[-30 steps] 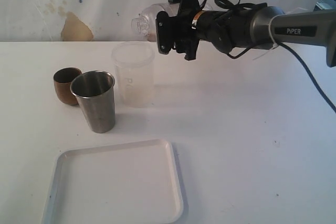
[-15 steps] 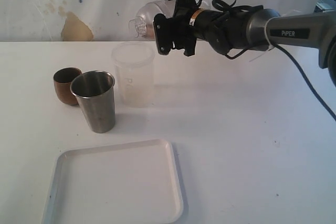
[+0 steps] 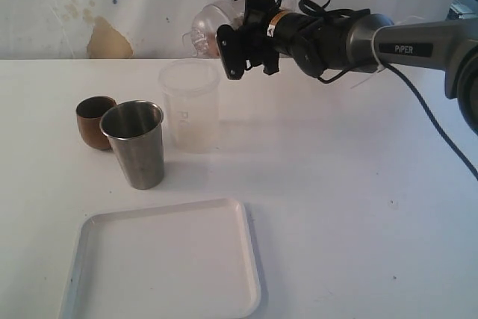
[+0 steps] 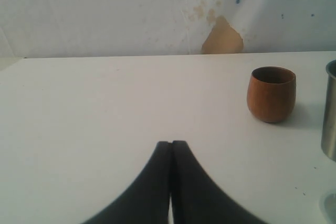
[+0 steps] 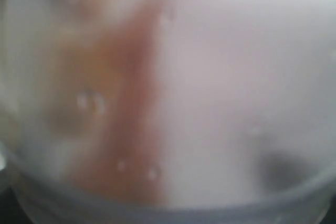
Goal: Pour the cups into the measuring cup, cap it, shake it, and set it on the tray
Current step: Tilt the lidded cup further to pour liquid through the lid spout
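My right gripper (image 3: 239, 31) is shut on the clear bottle and holds it on its side in the air, its narrow neck (image 3: 194, 36) pointing left. It hangs above and behind the frosted plastic cup (image 3: 190, 106). In the right wrist view the bottle's blurred wall (image 5: 210, 103) fills the frame, with droplets and a brownish streak. The steel tumbler (image 3: 136, 143) and the wooden cup (image 3: 93, 121) stand upright to the left. The white tray (image 3: 164, 263) lies at the front. My left gripper (image 4: 171, 145) is shut on nothing over bare table, with the wooden cup (image 4: 271, 94) ahead of it.
A white wall with a brown stain (image 3: 108, 39) backs the table. The right arm (image 3: 418, 39) and its cable (image 3: 448, 128) reach in from the right edge. The steel tumbler's side (image 4: 329, 111) shows at the edge of the left wrist view.
The right gripper with the bottle has shifted slightly left and up and turned a little. The cups, tray and left gripper have not moved.
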Available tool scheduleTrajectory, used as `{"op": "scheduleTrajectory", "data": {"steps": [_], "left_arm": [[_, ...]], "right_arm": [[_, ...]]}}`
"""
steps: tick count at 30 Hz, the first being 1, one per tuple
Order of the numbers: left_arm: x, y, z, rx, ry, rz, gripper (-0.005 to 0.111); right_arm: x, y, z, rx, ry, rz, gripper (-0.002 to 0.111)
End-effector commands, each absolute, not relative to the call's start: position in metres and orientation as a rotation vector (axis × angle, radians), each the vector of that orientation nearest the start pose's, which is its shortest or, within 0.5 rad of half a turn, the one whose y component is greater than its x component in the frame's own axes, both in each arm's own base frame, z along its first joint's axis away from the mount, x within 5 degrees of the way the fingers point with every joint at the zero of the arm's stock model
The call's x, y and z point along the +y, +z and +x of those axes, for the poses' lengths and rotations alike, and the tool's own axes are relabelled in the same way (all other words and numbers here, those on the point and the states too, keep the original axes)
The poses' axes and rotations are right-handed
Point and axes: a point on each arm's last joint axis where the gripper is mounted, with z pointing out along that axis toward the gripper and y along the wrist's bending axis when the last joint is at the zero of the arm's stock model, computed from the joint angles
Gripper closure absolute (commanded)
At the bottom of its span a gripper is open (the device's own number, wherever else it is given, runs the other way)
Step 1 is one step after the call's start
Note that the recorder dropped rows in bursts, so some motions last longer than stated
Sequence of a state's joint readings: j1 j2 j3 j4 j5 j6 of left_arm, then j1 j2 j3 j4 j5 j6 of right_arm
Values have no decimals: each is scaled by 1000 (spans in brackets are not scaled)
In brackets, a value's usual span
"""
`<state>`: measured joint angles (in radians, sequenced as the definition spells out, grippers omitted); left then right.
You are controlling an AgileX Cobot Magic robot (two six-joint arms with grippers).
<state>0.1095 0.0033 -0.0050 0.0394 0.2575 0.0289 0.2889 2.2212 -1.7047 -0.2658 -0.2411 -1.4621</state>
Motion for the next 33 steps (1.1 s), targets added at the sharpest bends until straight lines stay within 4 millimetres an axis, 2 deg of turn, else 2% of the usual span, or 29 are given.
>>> {"op": "scheduleTrajectory", "data": {"steps": [1, 29, 33], "left_arm": [[7, 191, 55, 1731, 141, -40, 107], [7, 191, 55, 1731, 141, -40, 107], [7, 191, 55, 1731, 141, -40, 107]], "right_arm": [[157, 247, 504, 850, -1048, -1544, 108], [157, 249, 504, 801, -1086, -1549, 108], [149, 249, 507, 817, -1098, -1543, 108]]}}
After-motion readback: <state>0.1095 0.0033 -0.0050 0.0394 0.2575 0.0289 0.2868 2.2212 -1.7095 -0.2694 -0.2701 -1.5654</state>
